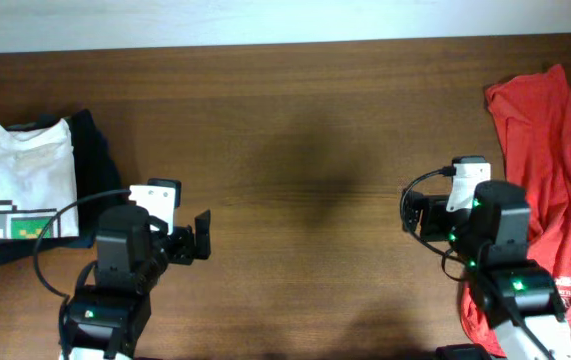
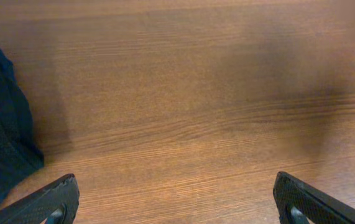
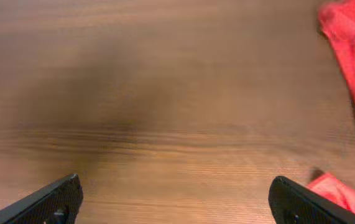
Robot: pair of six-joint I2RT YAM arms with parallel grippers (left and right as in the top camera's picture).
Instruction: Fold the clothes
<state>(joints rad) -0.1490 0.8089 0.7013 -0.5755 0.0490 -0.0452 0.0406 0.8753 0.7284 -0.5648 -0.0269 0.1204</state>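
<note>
The red-orange T-shirt (image 1: pixel 550 170) lies crumpled along the table's right edge, with white lettering near its lower end. Its edge also shows in the right wrist view (image 3: pixel 354 56), at the upper right and lower right. My right gripper (image 1: pixel 417 215) is open and empty over bare wood, just left of the shirt; its fingers (image 3: pixel 176 180) are spread wide. My left gripper (image 1: pixel 193 238) is open and empty over bare wood at the lower left; its fingers (image 2: pixel 176 180) are also spread wide.
A folded white T-shirt with a green pixel graphic (image 1: pixel 25 180) lies on a black folded garment (image 1: pixel 95 150) at the left edge. The black garment shows at the left of the left wrist view (image 2: pixel 3 130). The wooden table (image 1: pixel 295 150) spans the view.
</note>
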